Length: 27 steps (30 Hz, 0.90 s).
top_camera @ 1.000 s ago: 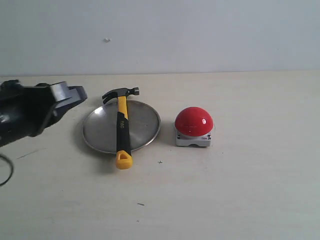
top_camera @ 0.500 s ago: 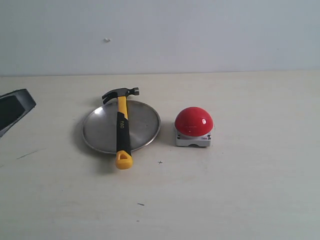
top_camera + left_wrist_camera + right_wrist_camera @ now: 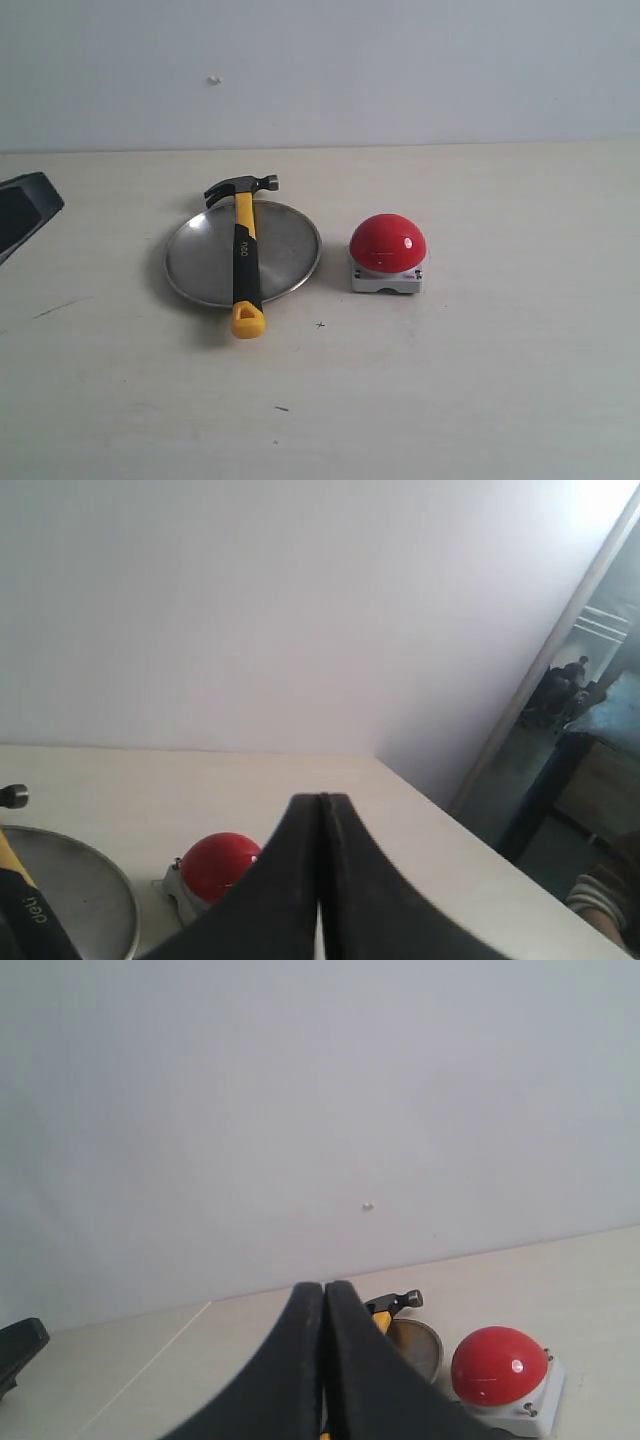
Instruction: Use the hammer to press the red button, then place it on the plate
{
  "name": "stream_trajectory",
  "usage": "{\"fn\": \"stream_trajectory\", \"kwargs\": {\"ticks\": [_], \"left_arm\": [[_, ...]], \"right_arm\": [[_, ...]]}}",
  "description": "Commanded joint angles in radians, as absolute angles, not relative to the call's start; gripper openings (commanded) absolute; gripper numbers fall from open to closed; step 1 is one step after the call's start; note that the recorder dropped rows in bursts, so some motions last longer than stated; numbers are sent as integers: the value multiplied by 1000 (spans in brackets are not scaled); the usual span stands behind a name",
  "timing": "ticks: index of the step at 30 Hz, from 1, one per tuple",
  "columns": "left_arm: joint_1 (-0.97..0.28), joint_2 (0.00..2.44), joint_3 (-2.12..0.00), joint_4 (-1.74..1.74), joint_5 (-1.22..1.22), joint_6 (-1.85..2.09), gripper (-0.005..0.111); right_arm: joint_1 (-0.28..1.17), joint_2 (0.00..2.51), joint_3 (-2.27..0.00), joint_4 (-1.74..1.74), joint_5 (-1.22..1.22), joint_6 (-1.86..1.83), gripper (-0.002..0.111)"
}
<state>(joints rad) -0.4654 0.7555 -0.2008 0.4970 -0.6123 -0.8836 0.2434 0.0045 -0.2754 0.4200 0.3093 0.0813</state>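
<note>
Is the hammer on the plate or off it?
On: the hammer lies across the plate, both ends overhanging its rim.

The left gripper has its black jaws pressed flat together, empty; the right gripper the same. In the exterior view only a dark tip of the left arm shows, at nine o'clock

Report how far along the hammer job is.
Looks done: the hammer lies across the plate, head and yellow tip past its rim. In hand: nothing; left tool and right tool are shut, empty. Left: nothing visible; whether the red button was pressed cannot be told.
</note>
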Motion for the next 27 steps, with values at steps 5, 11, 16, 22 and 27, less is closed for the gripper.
{"fn": "stream_trajectory", "kwargs": {"ticks": [5,11,16,22,27], "left_arm": [[-347,544,-122,538,-445,-878,0],[-201,299,0,540,-412,-905,0],[-107,215,0,558,-183,-1018,0],[-81,127,0,577,-55,-1018,0],[-81,27,0,577,0,-1018,0]], "right_arm": [[243,0,-273,419,301,80,0],[243,0,-273,419,301,80,0],[243,0,-273,419,301,80,0],[243,0,-273,419,301,80,0],[243,0,-273,419,301,80,0]]}}
